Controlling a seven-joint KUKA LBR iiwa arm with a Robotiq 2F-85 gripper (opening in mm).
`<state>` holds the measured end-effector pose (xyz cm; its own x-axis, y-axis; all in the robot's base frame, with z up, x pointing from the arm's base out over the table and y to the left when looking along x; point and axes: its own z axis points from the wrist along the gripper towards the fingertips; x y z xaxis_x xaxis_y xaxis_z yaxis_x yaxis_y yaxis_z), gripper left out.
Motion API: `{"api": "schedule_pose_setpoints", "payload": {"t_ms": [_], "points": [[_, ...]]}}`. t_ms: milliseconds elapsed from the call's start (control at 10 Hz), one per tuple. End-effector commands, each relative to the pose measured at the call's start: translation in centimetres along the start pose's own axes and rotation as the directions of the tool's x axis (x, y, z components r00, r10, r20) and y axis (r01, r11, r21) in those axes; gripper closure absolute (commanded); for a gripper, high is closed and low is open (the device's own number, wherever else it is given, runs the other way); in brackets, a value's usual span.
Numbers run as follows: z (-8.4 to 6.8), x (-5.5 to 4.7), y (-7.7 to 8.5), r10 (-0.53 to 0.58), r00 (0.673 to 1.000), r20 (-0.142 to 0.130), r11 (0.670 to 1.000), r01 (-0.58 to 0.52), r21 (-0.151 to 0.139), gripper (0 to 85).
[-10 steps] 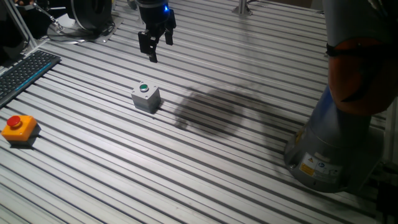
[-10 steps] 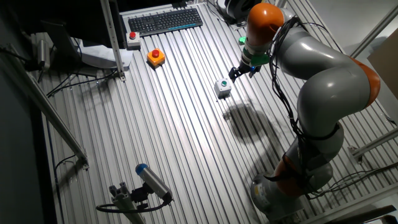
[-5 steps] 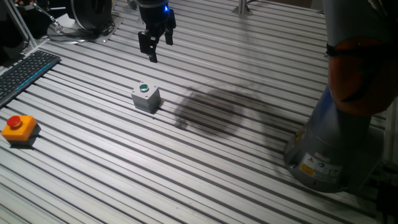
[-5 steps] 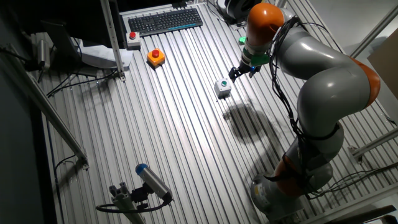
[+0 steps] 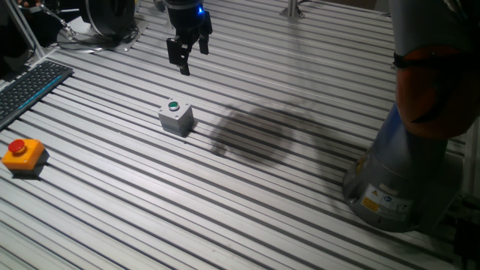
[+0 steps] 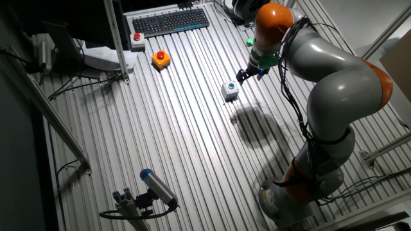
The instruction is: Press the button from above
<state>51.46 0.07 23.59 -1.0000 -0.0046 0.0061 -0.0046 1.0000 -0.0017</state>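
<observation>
While the button [image 5: 174, 106] is sitting on its little grey box [image 5: 177, 119] on the ribbed metal table [image 5: 247, 202], the gripper [image 5: 189, 54] is hanging in the air above it, toward 12 o'clock in the one fixed view. It is not touching the button or the box. It is holding nothing. Two dark fingers [image 5: 184, 61] are pointing down, and a gap is showing between them, so the tool is standing wide open. A blue light is glowing on the gripper's body.

In the other fixed view the gripper [image 6: 247, 72] is sitting at about 2 o'clock from the green button [image 6: 230, 85], near it but apart. From this side I cannot tell how far the fingers are standing apart.

The box is resting flat and upright, with the button facing up. A dark shadow is lying on the table at about 4 o'clock from the box.

A red button on an orange box [image 5: 24, 154] is sitting well apart, at about 8 o'clock from the grey box. A black keyboard [image 5: 28, 87] is lying at the table's edge, at about 10 o'clock.
</observation>
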Motion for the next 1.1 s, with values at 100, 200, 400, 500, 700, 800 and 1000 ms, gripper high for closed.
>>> {"api": "schedule_pose_setpoints", "payload": {"t_ms": [100, 200, 400, 500, 700, 800, 1000], "points": [[-0.24, -0.04, 0.13, 0.0, 0.973, -0.232, 1.0, 0.001, 0.006, 85.0], [-0.25, -0.06, 0.07, 0.0, 0.972, -0.234, 1.0, 0.001, 0.007, 85.0], [-0.2, -0.07, 0.09, -0.001, 0.973, -0.232, 1.0, 0.002, 0.006, 85.0], [-0.17, -0.1, 0.07, -0.001, 0.973, -0.231, 1.0, 0.002, 0.006, 85.0], [-0.23, -0.14, 0.03, -0.001, 0.973, -0.231, 1.0, 0.003, 0.007, 85.0], [-0.27, -0.17, 0.06, 0.001, 0.974, -0.228, 1.0, 0.001, 0.007, 85.0], [-0.21, -0.25, 0.06, 0.005, 0.977, -0.213, 1.0, -0.004, 0.007, 85.0]]}}
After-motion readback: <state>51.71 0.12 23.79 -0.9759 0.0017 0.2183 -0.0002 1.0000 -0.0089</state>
